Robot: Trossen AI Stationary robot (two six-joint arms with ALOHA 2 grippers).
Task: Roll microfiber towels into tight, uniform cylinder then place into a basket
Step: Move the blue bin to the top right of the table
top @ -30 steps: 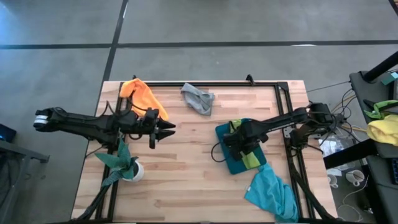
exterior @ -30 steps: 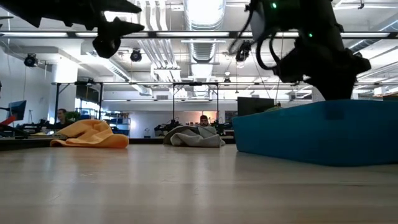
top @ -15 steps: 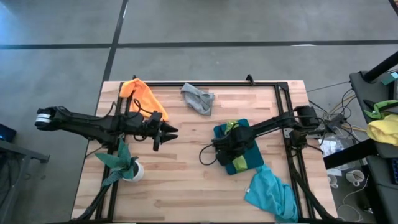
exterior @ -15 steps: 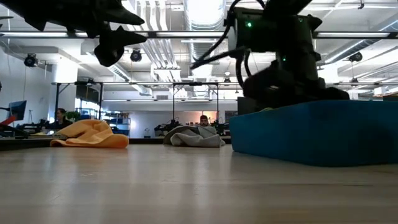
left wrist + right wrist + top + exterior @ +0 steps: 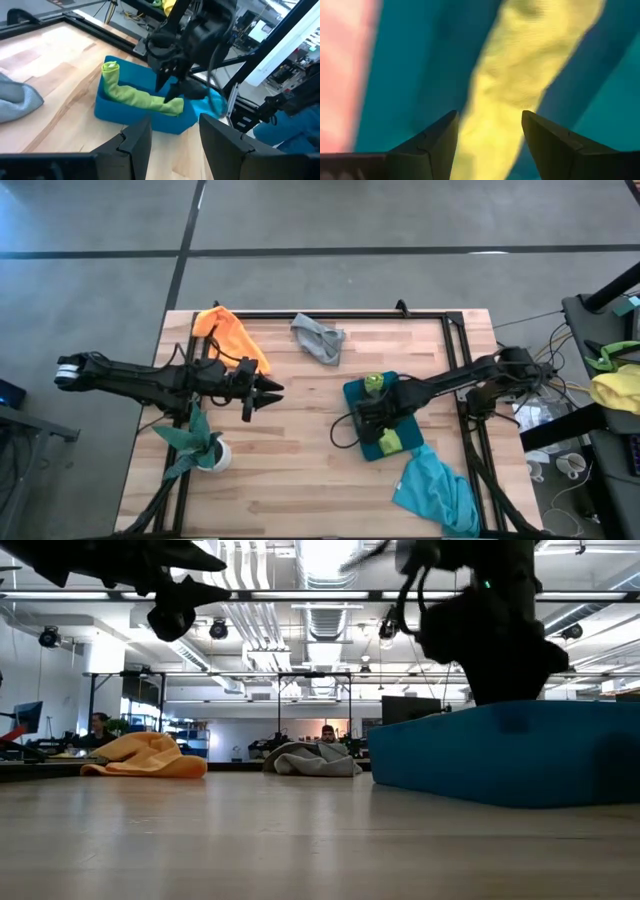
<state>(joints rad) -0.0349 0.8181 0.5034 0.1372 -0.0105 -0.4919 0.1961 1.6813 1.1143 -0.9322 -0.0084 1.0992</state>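
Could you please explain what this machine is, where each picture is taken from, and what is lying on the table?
These are two dark robot arms at a wooden table, each ending in a two-finger gripper. One picture looks straight down, one looks level across the tabletop, and two come from cameras on the arms' wrists.

On the table lie an orange towel, a grey towel and a turquoise towel at the edge, plus a potted plant. A teal basket holds a rolled lime green towel.

The right gripper hovers just above that roll with its fingers apart, holding nothing. The left gripper waits above the table's left half, part open and empty.
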